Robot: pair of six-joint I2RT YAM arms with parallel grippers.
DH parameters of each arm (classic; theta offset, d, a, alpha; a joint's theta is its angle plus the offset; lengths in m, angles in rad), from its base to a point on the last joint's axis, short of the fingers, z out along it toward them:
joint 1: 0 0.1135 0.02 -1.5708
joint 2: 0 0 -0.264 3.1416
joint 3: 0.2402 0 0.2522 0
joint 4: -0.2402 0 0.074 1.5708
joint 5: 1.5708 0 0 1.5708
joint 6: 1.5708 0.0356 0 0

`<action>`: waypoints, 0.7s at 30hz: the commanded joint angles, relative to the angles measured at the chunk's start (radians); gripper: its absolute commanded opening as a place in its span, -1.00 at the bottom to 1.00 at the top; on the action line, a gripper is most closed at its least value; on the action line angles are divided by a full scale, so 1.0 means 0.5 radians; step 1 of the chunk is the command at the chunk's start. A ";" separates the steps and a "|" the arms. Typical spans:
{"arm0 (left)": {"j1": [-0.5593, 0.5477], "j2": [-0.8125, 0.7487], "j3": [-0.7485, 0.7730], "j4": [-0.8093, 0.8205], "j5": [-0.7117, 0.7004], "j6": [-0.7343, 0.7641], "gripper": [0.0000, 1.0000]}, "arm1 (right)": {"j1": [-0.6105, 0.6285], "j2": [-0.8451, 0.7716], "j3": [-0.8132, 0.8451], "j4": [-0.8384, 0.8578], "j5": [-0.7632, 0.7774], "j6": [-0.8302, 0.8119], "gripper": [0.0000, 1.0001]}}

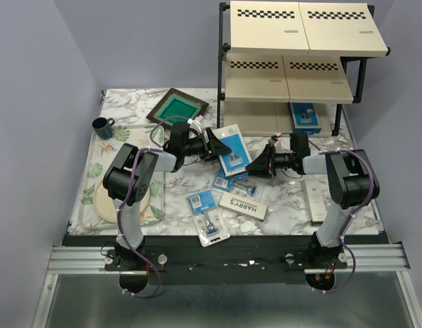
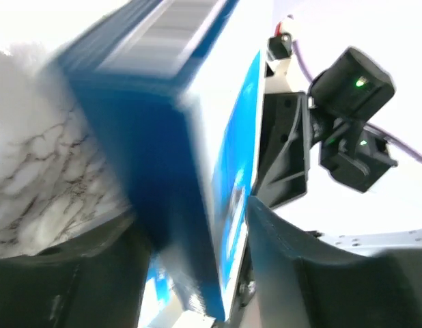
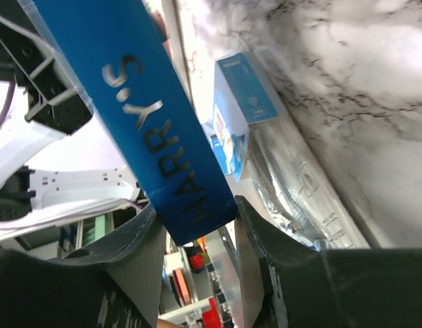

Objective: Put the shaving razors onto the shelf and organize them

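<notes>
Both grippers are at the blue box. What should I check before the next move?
1. Right gripper closed on the dark-blue flat HARRY'S box: ok.
2. Left gripper free of that box: cannot tell, view blurred.
3. Bare spot on the lowest board of the black-framed beige shelf: ok.
4. Clear blister packs and long white box shelved: not ok, lying on the marble table.

two blue boxes (image 1: 233, 152), three blister packs (image 1: 209, 217) (clear), two white boxes (image 1: 243, 205).

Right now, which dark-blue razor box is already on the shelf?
The dark-blue box at back right, lying on the shelf's bottom board. The other box is mid-table between left claw and right claw.
</notes>
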State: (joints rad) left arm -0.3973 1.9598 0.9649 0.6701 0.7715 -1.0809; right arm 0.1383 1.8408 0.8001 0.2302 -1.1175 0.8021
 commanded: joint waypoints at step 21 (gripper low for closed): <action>0.172 -0.440 0.012 -1.306 -0.273 1.269 0.94 | -0.267 0.135 -0.008 0.662 0.038 0.491 -0.67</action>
State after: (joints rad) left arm -0.3462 1.7931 1.0023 0.1669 0.6621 -0.5869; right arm 0.0063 1.8843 0.7631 0.3958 -1.1046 0.9585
